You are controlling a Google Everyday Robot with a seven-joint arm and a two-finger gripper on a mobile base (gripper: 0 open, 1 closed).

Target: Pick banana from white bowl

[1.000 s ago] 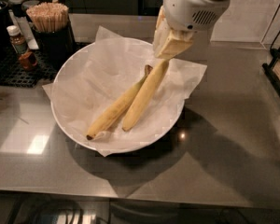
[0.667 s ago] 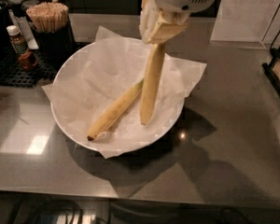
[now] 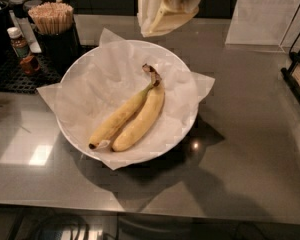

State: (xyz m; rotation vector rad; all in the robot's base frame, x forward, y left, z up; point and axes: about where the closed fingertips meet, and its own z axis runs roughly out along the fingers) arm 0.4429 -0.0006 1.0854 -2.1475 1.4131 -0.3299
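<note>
Two yellow bananas (image 3: pixel 132 116) lie side by side in the white bowl (image 3: pixel 77 79), their stems meeting toward the back. Crinkled white paper lines the bowl. My gripper (image 3: pixel 162 16) hangs at the top edge of the camera view, above the bowl's far rim and well clear of the bananas. It holds nothing that I can see. Its upper part is cut off by the frame.
A black holder of wooden sticks (image 3: pixel 52 19) and a small sauce bottle (image 3: pixel 20 46) stand on a black mat at the back left. A dark rack (image 3: pixel 297 79) sits at the right edge. The bowl rests on a grey glossy counter (image 3: pixel 250 134).
One banana was raised by its stem end in my gripper; now it lies back in the bowl beside the other. The gripper has moved up and away.
</note>
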